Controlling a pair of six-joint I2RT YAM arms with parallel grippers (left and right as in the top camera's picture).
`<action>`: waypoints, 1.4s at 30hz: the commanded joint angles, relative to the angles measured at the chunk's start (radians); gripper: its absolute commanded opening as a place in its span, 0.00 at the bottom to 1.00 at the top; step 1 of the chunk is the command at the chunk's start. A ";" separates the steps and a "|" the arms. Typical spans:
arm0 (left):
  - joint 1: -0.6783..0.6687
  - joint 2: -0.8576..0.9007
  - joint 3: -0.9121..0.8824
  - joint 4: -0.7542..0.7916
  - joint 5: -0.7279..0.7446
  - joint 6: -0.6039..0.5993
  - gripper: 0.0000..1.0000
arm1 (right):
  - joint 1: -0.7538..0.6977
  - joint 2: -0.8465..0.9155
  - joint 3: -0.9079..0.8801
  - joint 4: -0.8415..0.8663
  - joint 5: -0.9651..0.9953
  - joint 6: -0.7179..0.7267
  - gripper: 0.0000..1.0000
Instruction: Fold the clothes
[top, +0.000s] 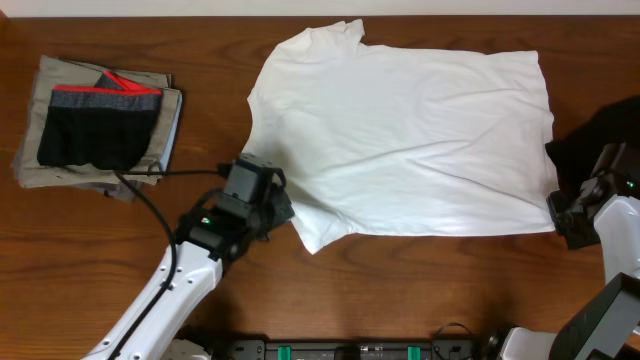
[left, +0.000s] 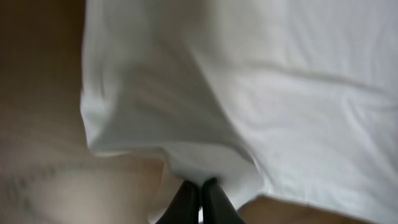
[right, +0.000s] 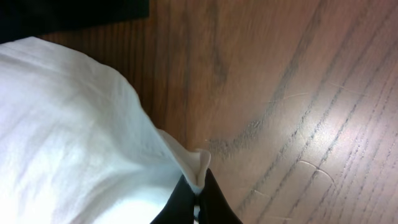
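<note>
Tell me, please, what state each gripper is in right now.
The left gripper is shut on the white T-shirt, near a sleeve.
The right gripper is shut on the same shirt's hem corner.

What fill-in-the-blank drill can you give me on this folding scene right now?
1. The T-shirt spread on the table is ___ in colour.
2. The left hand and right hand are both ___ on its near edge.
3. The black shorts lie ___ the khaki pile.
Missing words: white; shut; on.
</note>
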 joint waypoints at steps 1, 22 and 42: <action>0.052 0.002 0.013 0.040 -0.047 0.089 0.06 | -0.012 -0.007 0.002 0.005 0.023 0.016 0.02; 0.124 0.208 0.013 0.420 -0.081 0.202 0.06 | 0.075 0.083 0.000 0.177 0.015 0.039 0.01; 0.125 0.250 0.013 0.634 -0.281 0.323 0.06 | 0.121 0.203 0.000 0.391 0.021 0.094 0.02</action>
